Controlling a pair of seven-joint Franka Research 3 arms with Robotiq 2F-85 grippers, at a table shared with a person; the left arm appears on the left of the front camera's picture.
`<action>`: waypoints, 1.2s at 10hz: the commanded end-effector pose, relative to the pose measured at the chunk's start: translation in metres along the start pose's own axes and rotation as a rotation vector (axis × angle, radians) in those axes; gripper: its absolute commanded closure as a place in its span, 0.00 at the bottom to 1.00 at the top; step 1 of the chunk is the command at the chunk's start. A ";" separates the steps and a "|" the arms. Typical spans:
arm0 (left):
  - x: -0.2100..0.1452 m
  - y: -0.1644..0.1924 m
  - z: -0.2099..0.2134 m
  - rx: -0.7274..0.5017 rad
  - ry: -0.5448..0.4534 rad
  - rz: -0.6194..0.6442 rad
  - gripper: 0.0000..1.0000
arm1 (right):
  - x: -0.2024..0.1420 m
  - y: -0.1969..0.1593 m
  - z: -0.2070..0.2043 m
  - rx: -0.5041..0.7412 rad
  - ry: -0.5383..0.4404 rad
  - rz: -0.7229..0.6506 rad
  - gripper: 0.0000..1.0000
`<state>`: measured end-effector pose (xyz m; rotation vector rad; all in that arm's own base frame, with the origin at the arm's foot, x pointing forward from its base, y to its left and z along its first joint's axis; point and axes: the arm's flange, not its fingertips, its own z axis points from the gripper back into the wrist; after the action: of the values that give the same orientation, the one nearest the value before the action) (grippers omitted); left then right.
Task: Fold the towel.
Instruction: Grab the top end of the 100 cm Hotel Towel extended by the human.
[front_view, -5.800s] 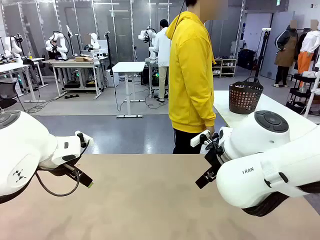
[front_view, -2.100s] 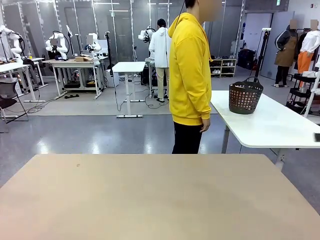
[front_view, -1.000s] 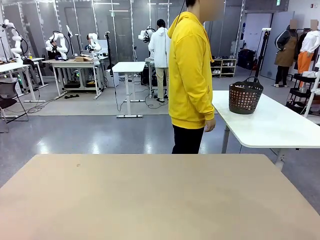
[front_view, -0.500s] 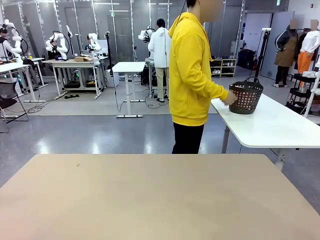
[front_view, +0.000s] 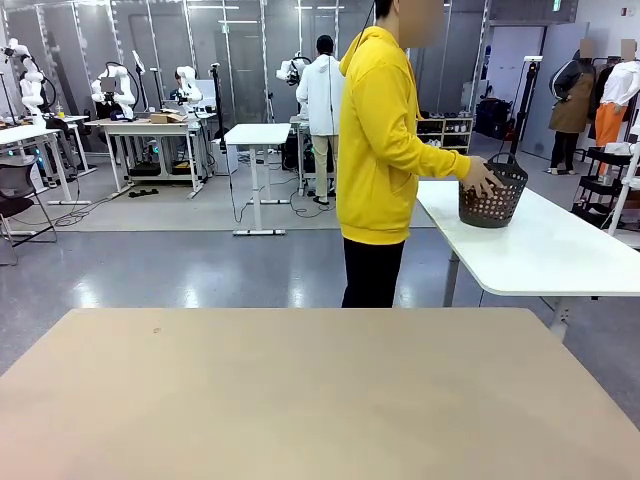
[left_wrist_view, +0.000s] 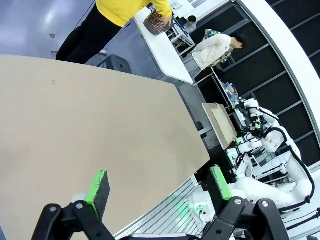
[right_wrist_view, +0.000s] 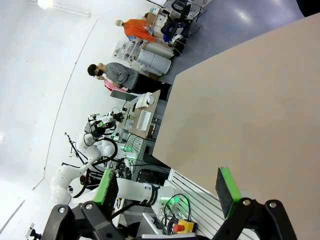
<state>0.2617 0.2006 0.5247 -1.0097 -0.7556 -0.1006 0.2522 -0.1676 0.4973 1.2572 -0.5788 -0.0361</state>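
Observation:
The towel is out of view. A bare tan table lies in front of me. My left gripper hangs open above the table's surface, nothing between its green pads. My right gripper is open too, high over the table near its edge, with nothing between its pads. A person in a yellow hoodie stands at the far side, turned to the right, with a hand on a black perforated basket.
The basket stands on a white side table at the back right, beyond my table's far edge. Other tables, a second person and a rack stand farther back. In the left wrist view the basket appears at the top.
Both arms, seen over the table several seconds ago, have left the front view. The person has reached out to the right and laid a hand on the basket.

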 end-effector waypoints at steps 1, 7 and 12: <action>0.002 0.000 0.001 -0.018 -0.009 -0.020 0.00 | 0.001 0.000 -0.001 0.016 -0.011 0.024 0.00; 0.002 0.000 0.001 -0.018 -0.009 -0.020 0.00 | 0.001 0.000 -0.001 0.016 -0.011 0.024 0.00; 0.002 0.000 0.001 -0.018 -0.009 -0.020 0.00 | 0.001 0.000 -0.001 0.016 -0.011 0.024 0.00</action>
<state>0.2615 0.2005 0.5247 -1.0100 -0.7552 -0.1013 0.2520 -0.1677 0.4967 1.2599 -0.5776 -0.0344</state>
